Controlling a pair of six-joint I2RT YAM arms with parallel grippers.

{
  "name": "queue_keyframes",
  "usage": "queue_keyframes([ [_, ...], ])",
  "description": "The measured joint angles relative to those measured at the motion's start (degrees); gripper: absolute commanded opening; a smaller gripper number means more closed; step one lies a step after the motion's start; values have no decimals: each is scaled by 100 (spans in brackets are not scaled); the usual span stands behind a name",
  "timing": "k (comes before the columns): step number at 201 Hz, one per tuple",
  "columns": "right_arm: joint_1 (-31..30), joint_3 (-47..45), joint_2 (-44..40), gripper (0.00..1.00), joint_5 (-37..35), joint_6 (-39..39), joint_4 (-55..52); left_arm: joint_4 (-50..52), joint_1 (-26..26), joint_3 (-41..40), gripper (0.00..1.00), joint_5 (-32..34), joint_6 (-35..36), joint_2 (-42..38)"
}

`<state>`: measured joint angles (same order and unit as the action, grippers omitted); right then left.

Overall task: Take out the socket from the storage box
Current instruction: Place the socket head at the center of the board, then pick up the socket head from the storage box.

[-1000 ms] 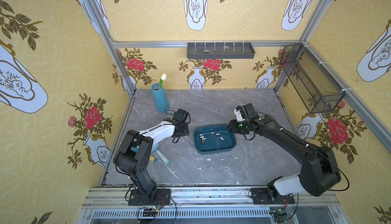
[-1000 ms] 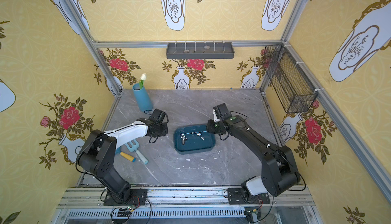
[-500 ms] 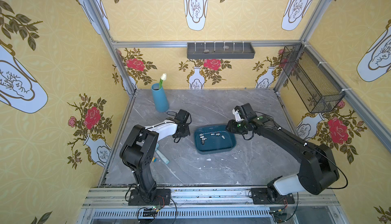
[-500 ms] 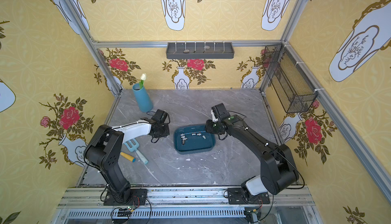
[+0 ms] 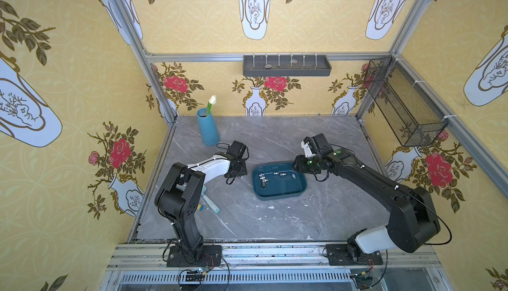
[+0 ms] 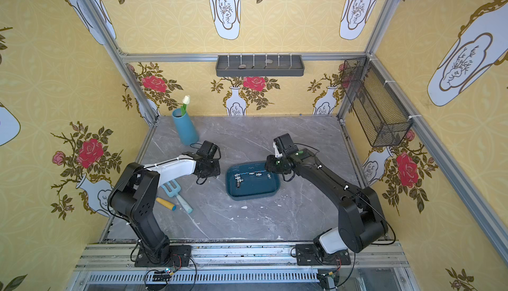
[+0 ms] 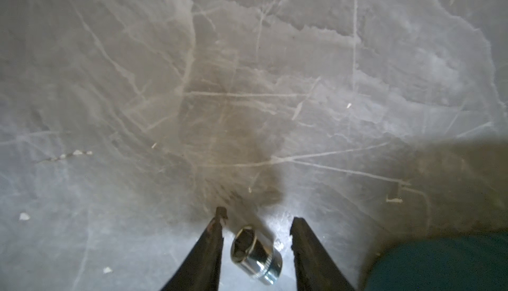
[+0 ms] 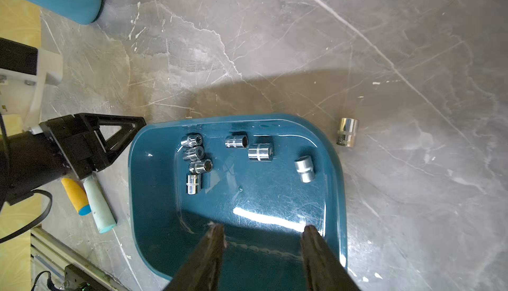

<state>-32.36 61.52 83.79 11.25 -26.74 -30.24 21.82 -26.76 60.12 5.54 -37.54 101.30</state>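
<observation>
Left gripper (image 7: 259, 216): jaws stood apart, low over the tabletop (image 5: 275, 221), just beside the storage box (image 8: 247, 201); they gripped nothing.
Socket (image 7: 256, 254): a chrome one lay on its side on the tabletop between the left jaws, hex opening showing, with a gap to each finger, outside the box.
Right gripper (image 8: 263, 228): jaws spread wide above one end of the storage box, with nothing between them.
Storage box: dark teal, shallow, sat flat near the middle of the tabletop between the two arms in both top views.
Box contents: seven sockets lay inside; a cluster of four (image 8: 194, 163) sat close together, a pair (image 8: 248, 146) nearby, and one socket (image 8: 304, 169) apart from the rest.
Second loose socket (image 8: 347, 132): lay on the tabletop just outside the box's rim, on the side away from the left gripper.
Vase (image 5: 208, 127): blue, upright at the back left, holding a white tulip.
Hand tools (image 6: 176, 196): a pale blue fork and a yellow-handled piece lay beside the left arm.
</observation>
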Motion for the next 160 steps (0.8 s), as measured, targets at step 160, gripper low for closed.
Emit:
queue_keyframes([
  [160, -157, 140, 256, 51, -13, -2, 31, 162, 7, 608, 54, -146, 195, 284],
])
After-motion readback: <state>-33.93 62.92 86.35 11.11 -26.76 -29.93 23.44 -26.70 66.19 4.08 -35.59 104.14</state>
